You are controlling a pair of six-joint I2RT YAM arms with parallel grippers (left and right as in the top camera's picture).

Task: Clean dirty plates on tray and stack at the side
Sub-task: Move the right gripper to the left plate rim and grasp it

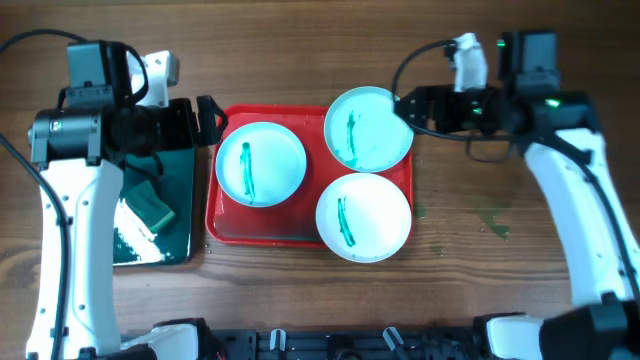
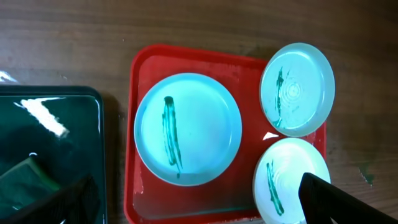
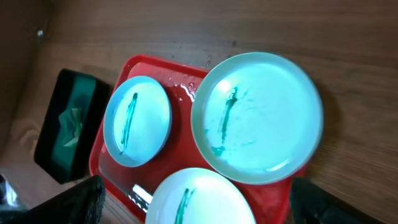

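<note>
Plates (image 1: 261,163), three smeared green, sit on the red tray (image 1: 222,218) mid-frame, two overhanging its right rim. Your left hand (image 1: 208,118) and right hand (image 1: 407,103) gape empty. Pressing an overhanging edge could tip one.

plates (image 1: 261,163): no lettering readable; green streaks only, not characters
tray (image 1: 228,228): no label, brand or number readable
black tub (image 1: 180,240): no marking readable
arm housings (image 1: 70,230): no legible print; two green indicator lights, unlettered
</note>
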